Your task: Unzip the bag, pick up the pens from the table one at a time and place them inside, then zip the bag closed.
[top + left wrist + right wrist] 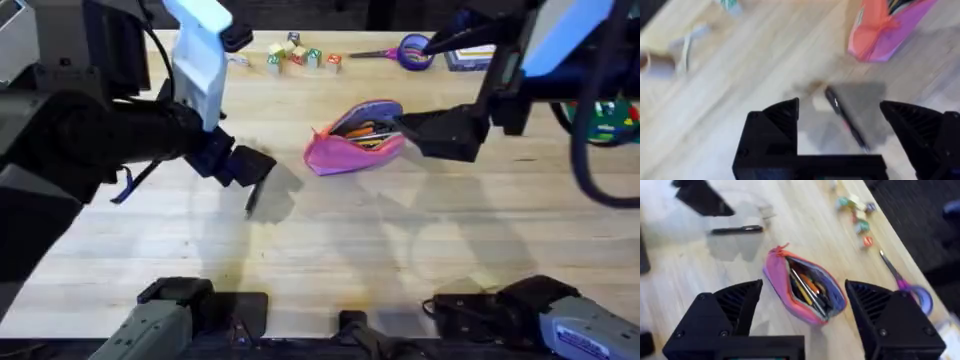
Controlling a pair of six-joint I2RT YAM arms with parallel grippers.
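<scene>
Nearest my overhead camera: left arm, large and dark, white upper link, its black claw (250, 172) hanging over the table (400, 250).

Left claw (840, 125): released, two black wedge fingers spread wide, nothing between them. A pen (846, 120) lies on the table below the gap, slim, black, untouched. In my right wrist view the same pen (737, 229) lies flat, well apart from the bag.

Right claw (802, 302): released, ribbed black fingers wide apart, hovering just beside the bag's right end in the overhead view (410, 128).

Bag (357, 138): soft pink fabric pouch, elongated, zipper open, mouth gaping, purplish lining showing. Inside I see slim dark and orange items lying lengthwise; which is which I cannot tell.

Table: light wooden planks, seams visible.

Far edge: small coloured blocks (296, 56), and scissors (405, 52) with purple handles.
</scene>
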